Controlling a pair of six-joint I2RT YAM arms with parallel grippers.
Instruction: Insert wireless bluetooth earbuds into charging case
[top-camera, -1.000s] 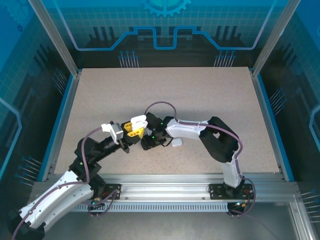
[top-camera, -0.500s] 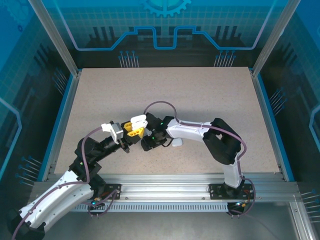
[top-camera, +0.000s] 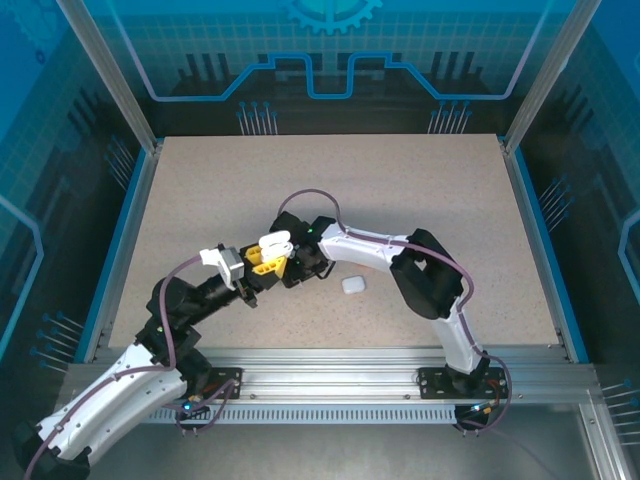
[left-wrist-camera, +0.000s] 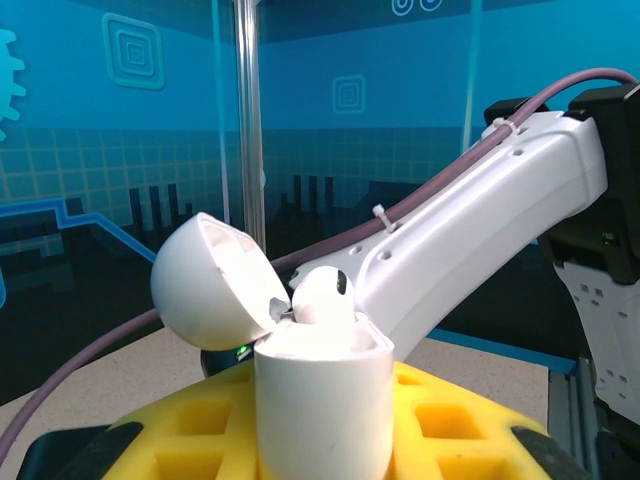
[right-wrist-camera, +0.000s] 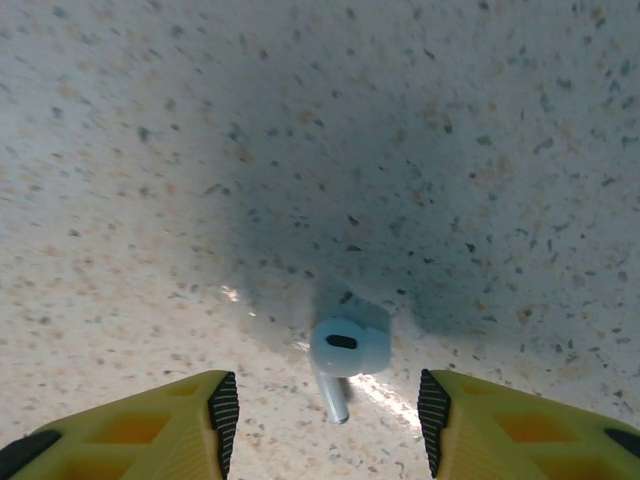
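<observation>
My left gripper (left-wrist-camera: 322, 420) is shut on the white charging case (left-wrist-camera: 320, 395), holding it upright between its yellow fingers (left-wrist-camera: 470, 430). The case lid (left-wrist-camera: 205, 290) hangs open to the left. One white earbud (left-wrist-camera: 322, 295) sits in the case with its head poking out. From above, the case (top-camera: 273, 243) and left gripper (top-camera: 262, 264) are left of the table's centre. My right gripper (top-camera: 298, 268) is right beside them, pointing down. It is open (right-wrist-camera: 328, 425) over a second white earbud (right-wrist-camera: 348, 350), which lies on the table between the fingers, untouched.
A small white pebble-like case (top-camera: 353, 284) lies on the speckled table (top-camera: 400, 190) just right of the right arm's wrist. The right arm's white link (left-wrist-camera: 470, 215) crosses close behind the held case. Blue-lit walls enclose the table.
The right gripper has turned slightly and moved a little farther back, up against the left gripper, uncovering the small white case on the table. The left gripper and its case have barely moved.
</observation>
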